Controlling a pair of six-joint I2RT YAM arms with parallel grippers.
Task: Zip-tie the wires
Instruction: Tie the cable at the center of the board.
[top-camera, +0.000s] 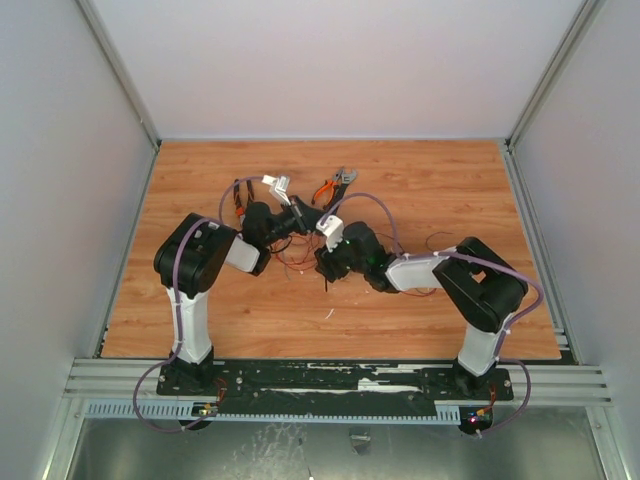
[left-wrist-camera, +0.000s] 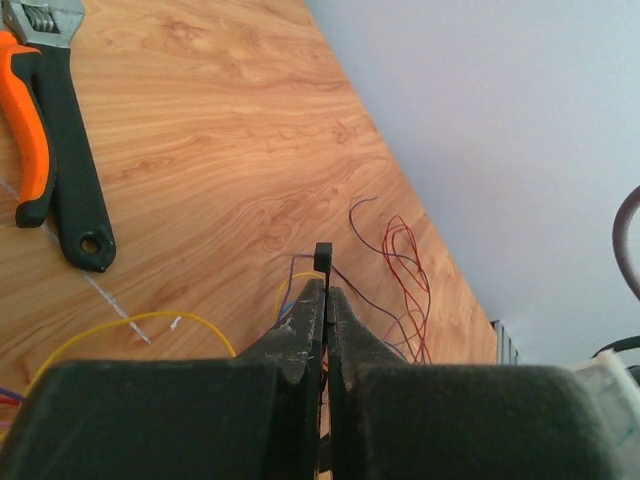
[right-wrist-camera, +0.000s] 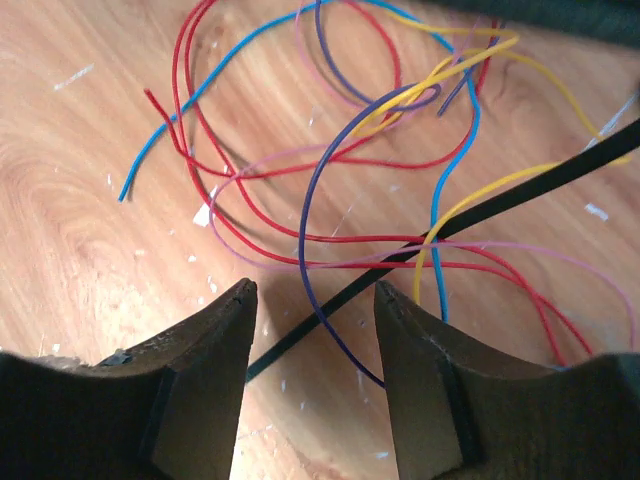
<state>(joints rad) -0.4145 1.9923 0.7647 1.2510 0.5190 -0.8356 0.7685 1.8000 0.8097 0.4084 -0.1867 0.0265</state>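
My left gripper is shut on the zip tie, whose black head sticks up just past the fingertips. The wires lie in loose red, blue, yellow and purple loops on the wooden table. Just above them my right gripper stands open, holding nothing. The zip tie's black strip runs diagonally through the wires and passes under the gap between the right fingers. From above, the left gripper and the right gripper meet over the wires at the table's middle.
Orange-handled pliers lie on the table behind the grippers, also seen from above as the pliers. More thin wires trail toward the table's right edge. White walls enclose the table on three sides.
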